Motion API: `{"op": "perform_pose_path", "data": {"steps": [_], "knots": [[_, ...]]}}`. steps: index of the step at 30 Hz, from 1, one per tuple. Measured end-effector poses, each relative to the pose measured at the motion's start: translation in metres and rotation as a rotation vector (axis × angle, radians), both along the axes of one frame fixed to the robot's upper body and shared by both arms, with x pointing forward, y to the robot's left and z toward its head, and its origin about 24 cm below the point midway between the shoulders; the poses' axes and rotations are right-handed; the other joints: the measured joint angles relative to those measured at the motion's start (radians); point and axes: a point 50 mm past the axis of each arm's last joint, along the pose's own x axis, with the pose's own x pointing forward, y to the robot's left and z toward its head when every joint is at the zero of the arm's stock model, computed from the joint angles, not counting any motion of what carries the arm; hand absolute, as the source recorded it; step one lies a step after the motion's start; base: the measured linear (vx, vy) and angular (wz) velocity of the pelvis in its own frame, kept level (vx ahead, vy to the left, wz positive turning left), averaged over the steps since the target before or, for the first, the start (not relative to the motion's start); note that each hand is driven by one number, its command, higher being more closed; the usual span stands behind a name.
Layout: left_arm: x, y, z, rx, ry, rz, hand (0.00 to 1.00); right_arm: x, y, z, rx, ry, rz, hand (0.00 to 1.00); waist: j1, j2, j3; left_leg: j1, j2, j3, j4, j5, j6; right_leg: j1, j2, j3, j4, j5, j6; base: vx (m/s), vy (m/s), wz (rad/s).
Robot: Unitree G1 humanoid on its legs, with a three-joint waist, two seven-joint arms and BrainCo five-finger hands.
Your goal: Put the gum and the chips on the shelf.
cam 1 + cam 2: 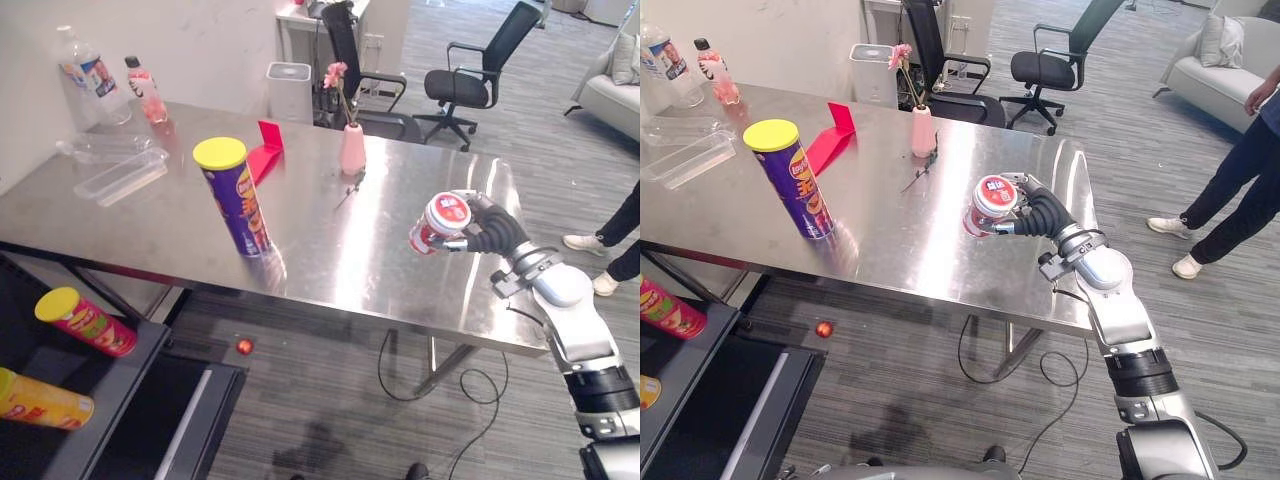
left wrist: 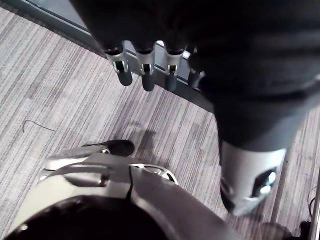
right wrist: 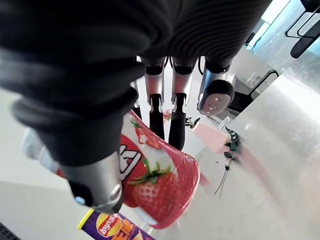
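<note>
In the right wrist view, dark-tipped fingers [image 3: 161,117] curl over the far side of the gum tub [image 3: 160,185] while the thumb presses the near side, a firm wrap. That view shows the strawberry print on the tub's red wall. The left eye view shows instead its white-and-red lid, tilted up toward the camera at centre right of the frame. There the right hand [image 1: 490,232] holds the tub low over the steel table [image 1: 330,250], near the table's right edge. The tub's base does not touch the steel. The wrist is bent inward and the silver forearm runs down to the lower right corner.

The purple chips can [image 1: 235,200] with a yellow lid stands upright left of centre on the table, well apart from the tub. The dark shelf [image 1: 110,395] sits in the lower left corner, with a pink can [image 1: 85,322] and an orange can [image 1: 45,400] standing on it.

The right eye view shows a person's legs [image 1: 1240,170] at the right edge.

In the left wrist view, the left hand [image 2: 146,70] hangs over grey carpet, fingers straight and holding nothing.
</note>
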Motion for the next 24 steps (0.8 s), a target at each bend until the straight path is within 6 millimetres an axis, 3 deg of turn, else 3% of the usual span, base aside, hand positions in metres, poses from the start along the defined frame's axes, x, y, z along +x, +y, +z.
{"op": "perform_pose_path", "data": {"steps": [12,24], "knots": [[-0.006,-0.003,-0.003,0.001,0.021,0.059,0.0,-0.013,0.015,0.004,-0.05,0.023,0.12,1.0,0.001,0.014,-0.039,0.0,0.004,0.007,0.017,-0.012,-0.003,-0.002,0.0,0.011,0.006,0.0,0.0,0.0,-0.005,-0.02],[-0.01,-0.005,-0.004,0.006,0.032,0.109,0.0,-0.023,0.017,-0.025,0.061,0.157,0.133,1.0,0.003,0.013,-0.049,-0.042,0.011,-0.073,0.044,-0.009,0.0,0.005,-0.005,-0.052,0.037,-0.021,-0.015,0.0,-0.016,0.16]]}}
